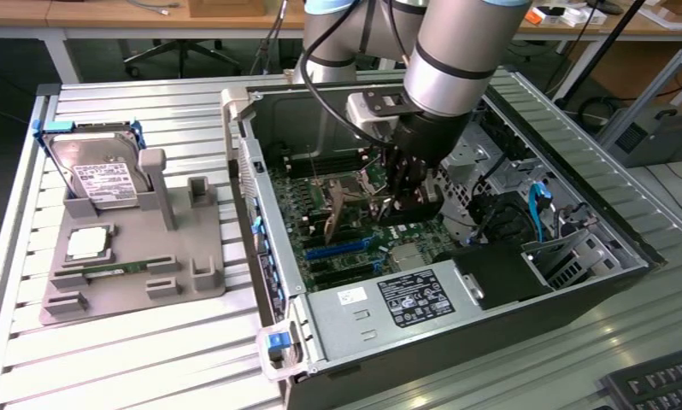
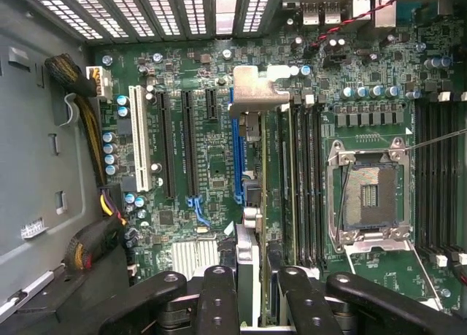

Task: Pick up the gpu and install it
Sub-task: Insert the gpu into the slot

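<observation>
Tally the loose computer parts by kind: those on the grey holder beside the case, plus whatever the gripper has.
hard drive: 1
processor chip: 1
memory stick: 1
gpu, held in the gripper over the motherboard: 1
Total: 4

One computer case (image 1: 353, 342), one gpu (image 2: 252, 196), one hard drive (image 1: 102, 179), one keyboard (image 1: 661, 384).

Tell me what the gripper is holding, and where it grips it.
The gripper holds the gpu edge-on by its upper edge, above the motherboard.
</observation>
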Tool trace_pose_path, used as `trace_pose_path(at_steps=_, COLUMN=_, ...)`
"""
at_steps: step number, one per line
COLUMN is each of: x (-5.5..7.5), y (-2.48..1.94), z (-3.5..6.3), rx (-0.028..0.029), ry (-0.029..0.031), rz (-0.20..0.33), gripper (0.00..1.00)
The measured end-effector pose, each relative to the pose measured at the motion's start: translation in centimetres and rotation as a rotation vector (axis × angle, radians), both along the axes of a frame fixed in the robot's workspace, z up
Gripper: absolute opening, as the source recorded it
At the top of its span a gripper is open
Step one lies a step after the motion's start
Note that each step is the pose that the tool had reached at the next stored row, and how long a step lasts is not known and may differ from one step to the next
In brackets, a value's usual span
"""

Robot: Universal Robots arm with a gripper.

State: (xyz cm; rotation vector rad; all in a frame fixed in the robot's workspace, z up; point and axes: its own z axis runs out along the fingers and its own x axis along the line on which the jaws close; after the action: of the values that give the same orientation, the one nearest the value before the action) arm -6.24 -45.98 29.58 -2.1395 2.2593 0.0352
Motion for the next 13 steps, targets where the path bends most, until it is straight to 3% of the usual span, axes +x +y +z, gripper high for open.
trace_pose_path(at_steps=13, x=-0.03, y=-0.24, z=-0.32, rx=0.0000, ry=0.0000, rz=0.000, gripper=0.27)
